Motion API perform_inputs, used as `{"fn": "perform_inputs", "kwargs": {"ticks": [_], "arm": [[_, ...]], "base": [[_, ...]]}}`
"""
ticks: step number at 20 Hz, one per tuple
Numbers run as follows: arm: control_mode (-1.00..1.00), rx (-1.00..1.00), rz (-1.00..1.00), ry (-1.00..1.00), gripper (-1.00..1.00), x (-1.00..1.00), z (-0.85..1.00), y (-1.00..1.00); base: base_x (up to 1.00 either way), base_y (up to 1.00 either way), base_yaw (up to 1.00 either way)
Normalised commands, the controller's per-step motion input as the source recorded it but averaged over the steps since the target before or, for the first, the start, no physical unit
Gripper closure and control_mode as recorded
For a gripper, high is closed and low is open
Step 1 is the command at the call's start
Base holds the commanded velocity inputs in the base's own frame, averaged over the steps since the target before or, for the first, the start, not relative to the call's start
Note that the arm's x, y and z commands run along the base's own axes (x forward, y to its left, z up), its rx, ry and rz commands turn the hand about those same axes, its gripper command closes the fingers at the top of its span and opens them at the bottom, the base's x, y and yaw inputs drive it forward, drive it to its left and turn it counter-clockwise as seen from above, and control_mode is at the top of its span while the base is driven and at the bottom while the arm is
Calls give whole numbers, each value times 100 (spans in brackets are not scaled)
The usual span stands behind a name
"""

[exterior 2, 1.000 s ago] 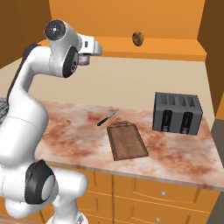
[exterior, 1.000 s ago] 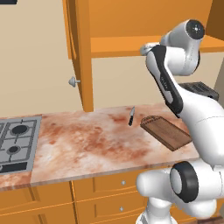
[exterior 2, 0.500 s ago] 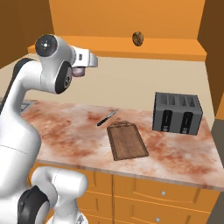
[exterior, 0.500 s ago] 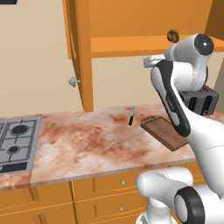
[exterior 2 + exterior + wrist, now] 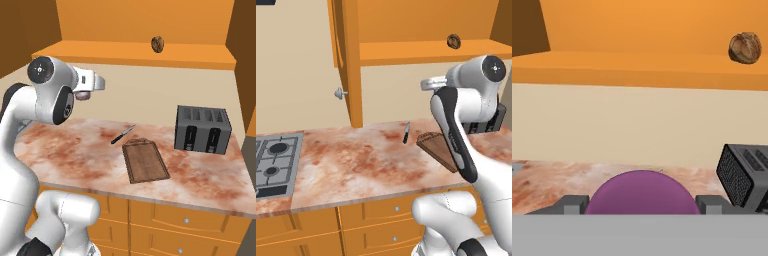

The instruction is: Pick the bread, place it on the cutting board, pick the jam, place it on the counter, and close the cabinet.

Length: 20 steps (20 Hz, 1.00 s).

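Now the pincer is clamped around the purple jam, high above the surface; a loosened grip drops it, while the bread waits on its shelf.

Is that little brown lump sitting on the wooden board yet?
No, the bread sits up on the cabinet shelf, while the cutting board on the counter is bare.

Prob. home kitchen: gas hob, toaster, marbled counter.
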Motion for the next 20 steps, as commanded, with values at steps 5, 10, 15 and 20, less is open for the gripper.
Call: {"fn": "perform_inputs", "kwargs": {"ticks": [5,10,15,20], "arm": [[-100,0,0,0,100,-30,-13,8],[-100,0,0,0,100,-27,-17,9],[-100,0,0,0,100,-34,-25,11],[-100,0,0,0,100,-32,-28,13]], "base": [[0,0,0],[0,0,0],[0,0,0],[0,0,0]]}}
